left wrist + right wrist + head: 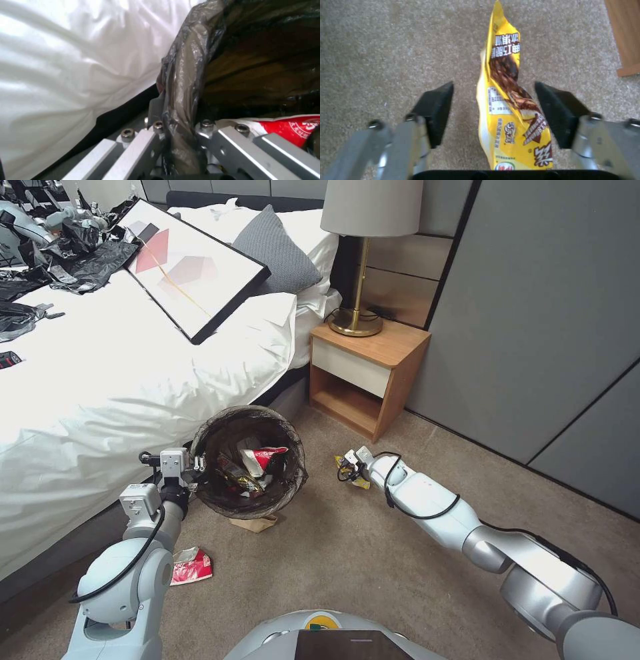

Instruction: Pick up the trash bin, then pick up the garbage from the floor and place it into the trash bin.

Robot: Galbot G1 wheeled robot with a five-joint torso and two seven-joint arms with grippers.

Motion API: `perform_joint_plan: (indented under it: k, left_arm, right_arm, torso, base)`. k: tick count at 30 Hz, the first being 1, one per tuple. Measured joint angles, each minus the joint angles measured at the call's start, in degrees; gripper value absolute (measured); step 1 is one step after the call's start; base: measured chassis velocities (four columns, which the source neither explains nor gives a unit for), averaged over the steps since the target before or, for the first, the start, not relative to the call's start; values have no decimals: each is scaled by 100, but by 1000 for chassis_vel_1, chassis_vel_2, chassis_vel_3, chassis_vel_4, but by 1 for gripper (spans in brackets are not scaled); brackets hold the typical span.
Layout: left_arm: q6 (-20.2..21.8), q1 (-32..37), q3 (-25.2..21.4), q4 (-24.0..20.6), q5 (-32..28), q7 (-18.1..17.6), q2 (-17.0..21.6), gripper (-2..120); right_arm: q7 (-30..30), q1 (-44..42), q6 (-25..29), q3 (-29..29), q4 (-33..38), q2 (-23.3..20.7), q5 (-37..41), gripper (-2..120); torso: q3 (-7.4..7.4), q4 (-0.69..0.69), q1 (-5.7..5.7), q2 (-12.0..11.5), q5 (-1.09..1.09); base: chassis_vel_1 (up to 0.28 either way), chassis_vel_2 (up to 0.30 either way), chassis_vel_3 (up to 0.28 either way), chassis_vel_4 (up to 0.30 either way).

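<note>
The trash bin point(250, 460), lined with a dark bag, hangs tilted beside the bed with red and striped wrappers inside. My left gripper point(197, 465) is shut on its bagged rim point(181, 100), one finger outside and one inside. Low over the carpet floor point(347, 553), near the nightstand, my right gripper point(352, 463) is open around a yellow snack wrapper point(511, 107). The wrapper stands between the two black pads point(435, 112), touching neither. A red-and-white wrapper point(191, 565) lies on the floor by my left arm. A flattened brown paper bag point(253, 523) peeks out from under the bin.
The white bed point(113, 380) runs along the left, close to the bin. A wooden nightstand point(367, 373) with a brass lamp point(363, 267) stands just beyond the right gripper. Grey wall panels point(547, 327) close the right side. Open carpet lies in the middle.
</note>
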Motion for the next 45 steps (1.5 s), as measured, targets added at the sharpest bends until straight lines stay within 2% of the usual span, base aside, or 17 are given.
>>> perform_joint_plan:
  k: [2,3,6,7,9,30,35,45]
  left_arm:
    - [-1,2,-2,2,1,1,2,0]
    - [-1,2,-2,2,1,1,2,0]
    - [-1,-2,0,1,2,2,-2,0]
    - [-1,-2,0,1,2,2,-2,0]
    - [-1,-5,6,1,4,3,-3,0]
    - [1,-11,23,19,16,13,-4,0]
    - [0,-4,5,19,8,15,22,0]
    - [0,-20,16,23,4,17,17,0]
  right_arm:
    - [7,-9,-7,6,21,-11,0,77]
    - [7,-9,-7,6,21,-11,0,77]
    - [11,-3,-17,8,14,-6,0,91]
    - [11,-3,-17,8,14,-6,0,91]
    - [12,43,-14,2,-30,28,0,99]
    - [-55,481,178,-61,-1097,719,-288,100]
    - [-115,543,321,33,-1563,906,-553,100]
    - [-157,536,475,227,-1961,1089,-824,100]
  torso:
    - [0,0,0,0,0]
    - [0,0,0,0,0]
    - [0,0,0,0,0]
    - [0,0,0,0,0]
    - [0,0,0,0,0]
    - [0,1,0,0,0]
    - [0,1,0,0,0]
    - [0,1,0,0,0]
  base:
    - [0,0,0,0]
    - [0,0,0,0]
    - [0,0,0,0]
    - [0,0,0,0]
    - [0,0,0,0]
    - [0,0,0,0]
    - [0,0,0,0]
    - [0,0,0,0]
